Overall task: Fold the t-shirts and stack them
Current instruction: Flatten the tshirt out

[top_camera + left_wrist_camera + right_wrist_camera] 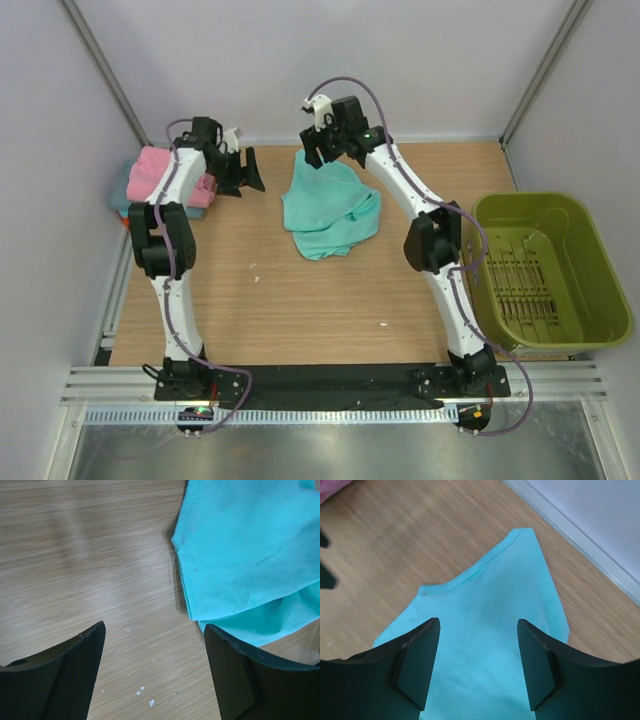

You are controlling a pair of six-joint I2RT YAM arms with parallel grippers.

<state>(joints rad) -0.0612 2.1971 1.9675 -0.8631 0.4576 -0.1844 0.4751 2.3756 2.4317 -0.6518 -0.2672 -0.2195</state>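
A teal-green t-shirt point(330, 210) lies loosely spread and rumpled in the middle of the table. My right gripper point(312, 152) hangs over its far left corner. In the right wrist view the gripper point(479, 625) is open, with the teal t-shirt point(485, 605) below and nothing pinched. My left gripper point(248, 170) sits left of the shirt. From its wrist camera it point(155, 630) is open over bare wood, the teal t-shirt's edge point(250, 545) to its upper right. A folded pink t-shirt point(150, 170) tops a small stack at the far left.
An olive-green plastic basket point(590, 250) stands at the table's right side. Teal cloth point(120, 195) shows under the pink t-shirt in the stack by the left wall. Small white crumbs point(145, 692) dot the wood between my left fingers.
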